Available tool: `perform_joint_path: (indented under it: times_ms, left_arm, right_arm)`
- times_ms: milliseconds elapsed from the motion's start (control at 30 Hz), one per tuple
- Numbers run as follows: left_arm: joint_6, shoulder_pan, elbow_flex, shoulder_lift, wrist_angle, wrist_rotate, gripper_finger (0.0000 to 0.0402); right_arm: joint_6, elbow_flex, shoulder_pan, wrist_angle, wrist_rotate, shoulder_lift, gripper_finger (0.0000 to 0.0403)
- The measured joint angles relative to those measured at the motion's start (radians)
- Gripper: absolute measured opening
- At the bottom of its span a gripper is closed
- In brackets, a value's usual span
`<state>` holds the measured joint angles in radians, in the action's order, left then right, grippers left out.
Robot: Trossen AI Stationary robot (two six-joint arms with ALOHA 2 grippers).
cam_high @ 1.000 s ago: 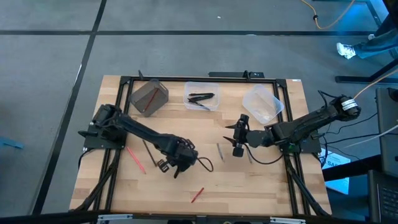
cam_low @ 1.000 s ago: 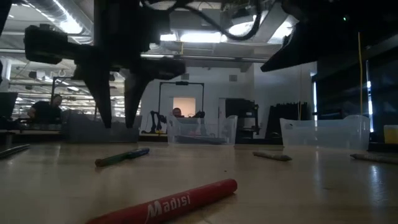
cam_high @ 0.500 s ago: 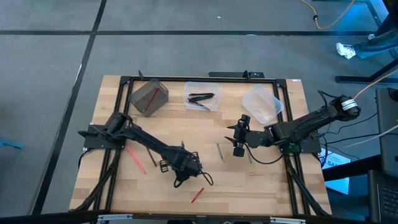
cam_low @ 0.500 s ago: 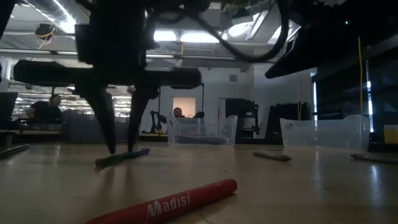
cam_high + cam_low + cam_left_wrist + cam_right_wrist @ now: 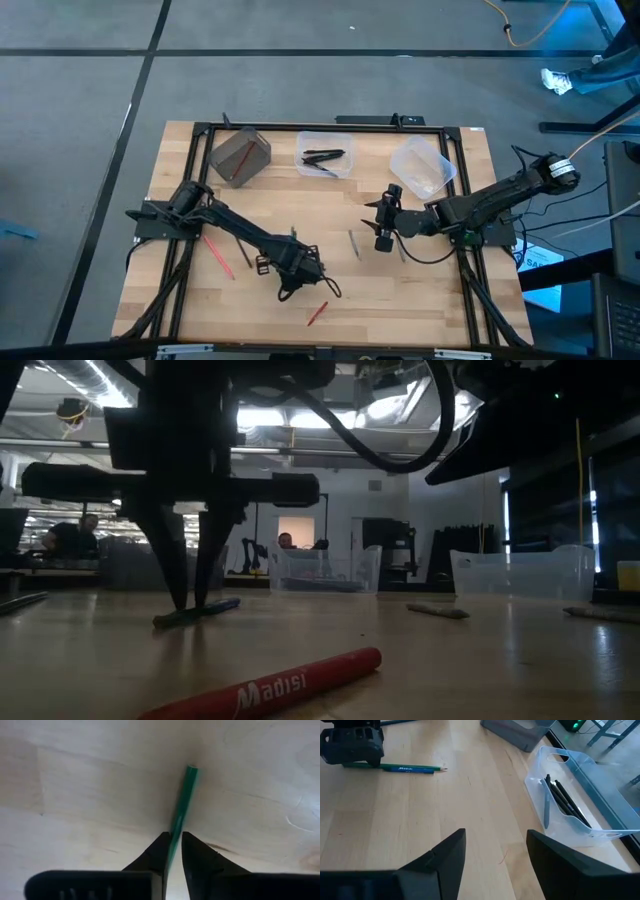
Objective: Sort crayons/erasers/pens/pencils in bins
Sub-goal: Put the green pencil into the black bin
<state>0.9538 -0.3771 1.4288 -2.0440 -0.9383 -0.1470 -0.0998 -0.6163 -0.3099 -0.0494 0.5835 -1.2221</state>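
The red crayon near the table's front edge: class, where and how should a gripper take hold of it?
Grip the red crayon at mid-length, coming straight down with fingers across its thin width. It lies flat on the table, with bare wood either side.

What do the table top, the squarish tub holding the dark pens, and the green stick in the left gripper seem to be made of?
Table top: pale wood, matt, with visible grain and plank seams. Squarish tub: clear plastic, glossy, since its pens show through the wall. Green stick, pinched by the left gripper: probably a painted wooden pencil with a smooth sheen, though plastic is possible.
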Motion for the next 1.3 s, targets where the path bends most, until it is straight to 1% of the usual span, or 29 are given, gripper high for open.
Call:
perform_joint_path:
  times_ms: [200, 300, 433, 533, 633, 700, 867, 1000, 1100, 1300]
  left_arm:
    - [0.023, 0.001, 0.004, -0.025, -0.004, -0.014, 0.0077]
    - [0.026, 0.001, 0.005, -0.036, -0.011, -0.015, 0.008]
    - [0.006, 0.001, 0.004, -0.037, -0.014, -0.015, 0.006]
    - [-0.045, 0.001, 0.003, -0.037, -0.02, -0.007, 0.0035]
    - [-0.058, -0.005, 0.002, -0.038, -0.02, -0.001, 0.0011]
    - [-0.057, -0.012, 0.002, -0.039, -0.019, -0.011, 0.0005]
    - [-0.081, -0.035, 0.036, -0.046, -0.046, -0.049, 0.001]
    - [-0.15, -0.034, 0.09, -0.051, -0.104, -0.041, 0.0006]
    - [-0.218, -0.023, 0.135, -0.05, -0.187, -0.044, 0.0002]
    - [-0.28, 0.009, 0.238, -0.043, -0.368, -0.061, 0.0004]
  right_arm:
    - [0.0, 0.0, 0.0, 0.0, 0.0, 0.0, 0.0213]
    - [0.0, 0.0, 0.0, 0.0, 0.0, 0.0, 0.0213]
    - [0.0, 0.0, 0.0, 0.0, 0.0, 0.0, 0.0213]
    - [0.0, 0.0, 0.0, 0.0, 0.0, 0.0, 0.0213]
    - [-0.001, 0.0, 0.0, 0.0, 0.0, 0.0, 0.0213]
    - [-0.006, 0.0, 0.0, 0.0, 0.0, 0.0, 0.0213]
    - [-0.029, 0.0, 0.0, 0.0, 0.0, 0.0, 0.0213]
    - [-0.029, 0.0, 0.0, 0.0, 0.0, 0.0, 0.0213]
    - [-0.029, 0.0, 0.0, 0.0, 0.0, 0.0, 0.0213]
    - [-0.03, 0.0, 0.0, 0.0, 0.0, 0.0, 0.0213]
